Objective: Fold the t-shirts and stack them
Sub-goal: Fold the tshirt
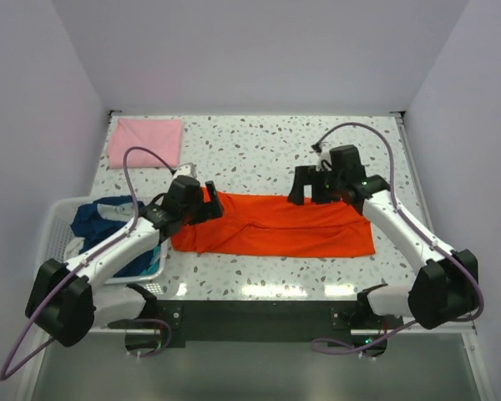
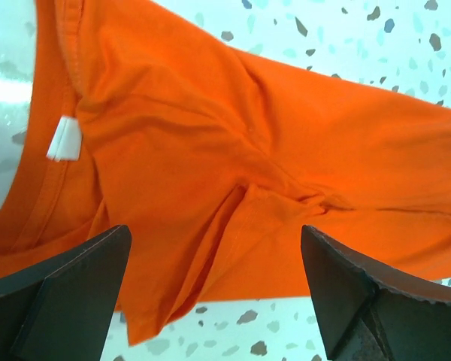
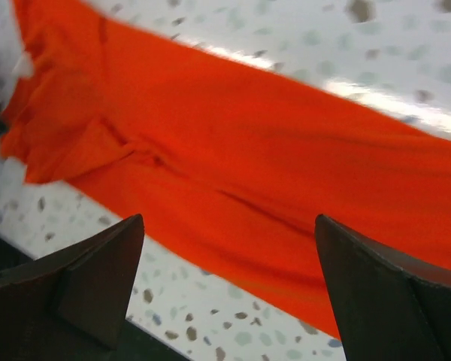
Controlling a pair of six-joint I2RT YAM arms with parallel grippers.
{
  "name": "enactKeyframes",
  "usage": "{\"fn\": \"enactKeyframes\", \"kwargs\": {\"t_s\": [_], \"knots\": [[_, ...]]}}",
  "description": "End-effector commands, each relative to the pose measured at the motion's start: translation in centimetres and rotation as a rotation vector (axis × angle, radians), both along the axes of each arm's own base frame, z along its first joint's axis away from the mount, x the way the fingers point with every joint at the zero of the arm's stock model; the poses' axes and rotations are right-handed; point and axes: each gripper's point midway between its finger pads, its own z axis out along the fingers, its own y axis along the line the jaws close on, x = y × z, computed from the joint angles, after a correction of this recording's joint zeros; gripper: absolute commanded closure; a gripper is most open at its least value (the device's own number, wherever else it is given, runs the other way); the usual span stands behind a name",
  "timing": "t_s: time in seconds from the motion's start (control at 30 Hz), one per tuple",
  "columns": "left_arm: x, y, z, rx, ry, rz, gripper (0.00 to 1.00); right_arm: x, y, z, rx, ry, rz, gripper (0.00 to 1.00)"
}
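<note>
An orange-red t-shirt (image 1: pixel 275 225) lies folded into a long strip across the middle of the table. My left gripper (image 1: pixel 210 203) hovers over its left end, open, nothing between its fingers. In the left wrist view the t-shirt (image 2: pixel 233 150) shows its collar and a white label (image 2: pixel 64 139). My right gripper (image 1: pixel 307 185) stands open over the strip's upper right part. The right wrist view has the orange-red cloth (image 3: pixel 248 158) below the empty jaws. A folded pale pink t-shirt (image 1: pixel 145 141) rests at the back left. Dark blue and teal t-shirts (image 1: pixel 104 219) fill the basket.
A white slatted basket (image 1: pixel 154 266) stands at the table's left edge beside my left arm. The speckled tabletop (image 1: pixel 275 150) extends behind the orange-red shirt. White walls close in the back and both sides.
</note>
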Motion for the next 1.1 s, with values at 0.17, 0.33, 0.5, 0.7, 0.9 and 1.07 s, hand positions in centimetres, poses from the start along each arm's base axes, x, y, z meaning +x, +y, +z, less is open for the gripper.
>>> {"fn": "enactKeyframes", "kwargs": {"t_s": [0.17, 0.33, 0.5, 0.7, 0.9, 1.07], "knots": [[8.0, -0.9, 0.8, -0.137, -0.04, -0.028, 0.0, -2.7, 16.5, 0.3, 0.232, -0.043, 0.601, 0.01], [9.9, -1.4, -1.8, -0.166, 0.008, -0.065, 0.0, -3.0, 23.0, -1.1, 0.269, -0.02, 0.761, 0.01], [10.8, -0.5, -4.9, -0.18, 0.099, -0.03, 0.0, -2.3, 27.9, -3.5, 0.294, 0.02, 0.857, 0.01], [10.7, -0.1, -5.7, -0.196, 0.131, -0.005, 0.0, -2.3, 30.3, -7.2, 0.256, 0.094, 0.897, 0.01], [10.7, 0.5, -5.9, -0.177, 0.134, 0.018, 0.0, -3.3, 29.4, -9.5, 0.214, 0.12, 0.902, 0.01], [10.9, 1.0, -5.7, -0.154, 0.132, 0.034, 0.0, -4.9, 28.0, -9.3, 0.186, 0.128, 0.933, 0.01]]}}
